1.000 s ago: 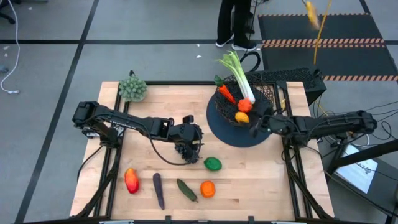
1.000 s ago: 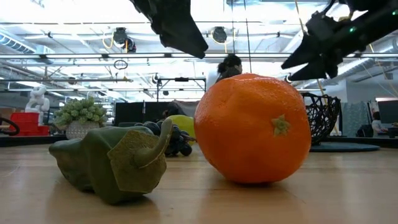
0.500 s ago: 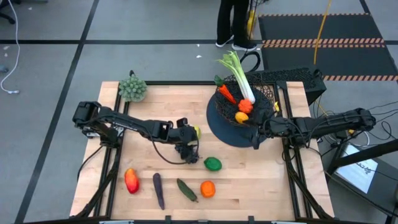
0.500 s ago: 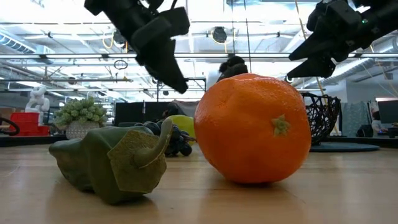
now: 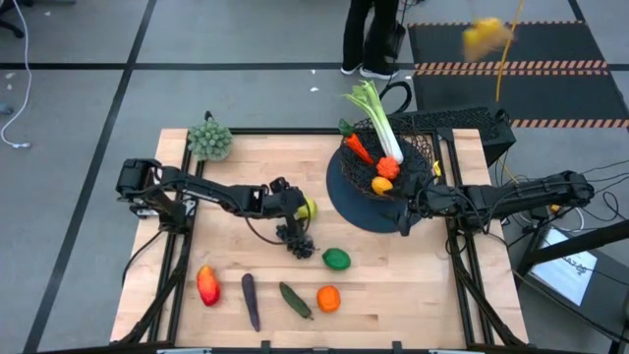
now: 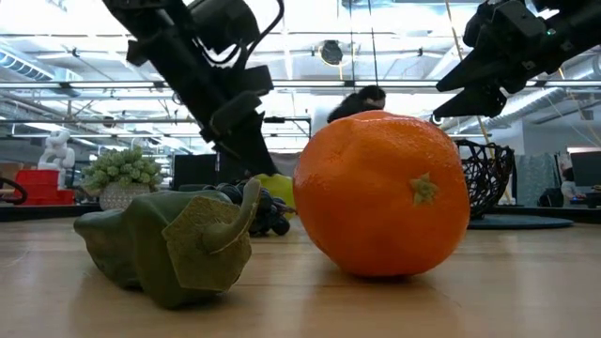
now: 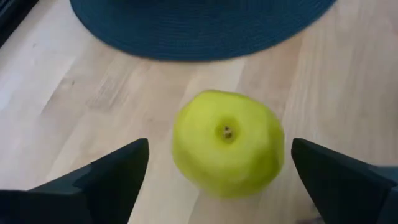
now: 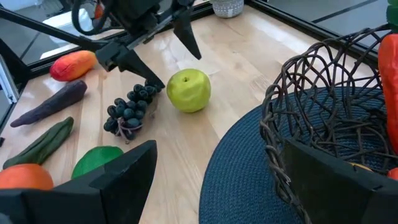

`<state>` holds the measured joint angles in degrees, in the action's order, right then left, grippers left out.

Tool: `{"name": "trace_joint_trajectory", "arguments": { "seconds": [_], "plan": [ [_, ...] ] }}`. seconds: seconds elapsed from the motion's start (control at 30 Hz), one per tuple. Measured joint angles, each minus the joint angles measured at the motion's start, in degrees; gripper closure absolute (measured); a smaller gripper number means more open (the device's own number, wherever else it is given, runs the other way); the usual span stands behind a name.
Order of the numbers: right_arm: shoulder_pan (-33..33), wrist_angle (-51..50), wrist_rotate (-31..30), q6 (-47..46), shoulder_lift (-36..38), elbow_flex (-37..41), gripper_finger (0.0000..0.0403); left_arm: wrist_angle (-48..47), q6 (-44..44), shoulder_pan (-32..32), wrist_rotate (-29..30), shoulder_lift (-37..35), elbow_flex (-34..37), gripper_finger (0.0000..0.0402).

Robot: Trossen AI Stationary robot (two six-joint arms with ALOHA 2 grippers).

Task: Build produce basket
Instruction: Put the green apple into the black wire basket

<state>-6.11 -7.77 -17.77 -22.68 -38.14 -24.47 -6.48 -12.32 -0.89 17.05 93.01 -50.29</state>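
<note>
Your left gripper [image 5: 295,208] has spread wide.
It has pulled back from the grapes [image 5: 296,239] toward the yellow-green apple [image 7: 227,143]; right gripper [image 5: 403,222], released, unmoved beside the basket [image 5: 418,147].

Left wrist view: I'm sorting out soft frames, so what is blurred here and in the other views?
Left wrist view: the yellow-green apple is slightly soft, the left gripper fingers dark and featureless. High view: a yellow smear streaks above the mat. Low view: the orange looms large and sharp, and bright ceiling lights leave the arms as silhouettes.
</note>
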Motion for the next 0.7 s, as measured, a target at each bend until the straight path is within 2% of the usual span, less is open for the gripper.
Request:
{"name": "trace_joint_trajectory", "arguments": {
  "seconds": [0.2,0.5,0.7],
  "plan": [
    [0.0,0.23,-0.04,0.02,0.01,0.0,0.0064,3.75,1.18,1.46,-1.92,0.0,2.41,0.0034],
    [0.0,0.26,-0.08,-0.01,0.01,0.01,0.0064,7.84,1.17,2.93,-3.61,1.16,4.84,0.0039],
    [0.0,1.19,-0.1,0.0,-0.01,0.04,0.0064,13.37,3.64,3.0,-5.54,2.55,4.92,0.0066]
  ]
}}
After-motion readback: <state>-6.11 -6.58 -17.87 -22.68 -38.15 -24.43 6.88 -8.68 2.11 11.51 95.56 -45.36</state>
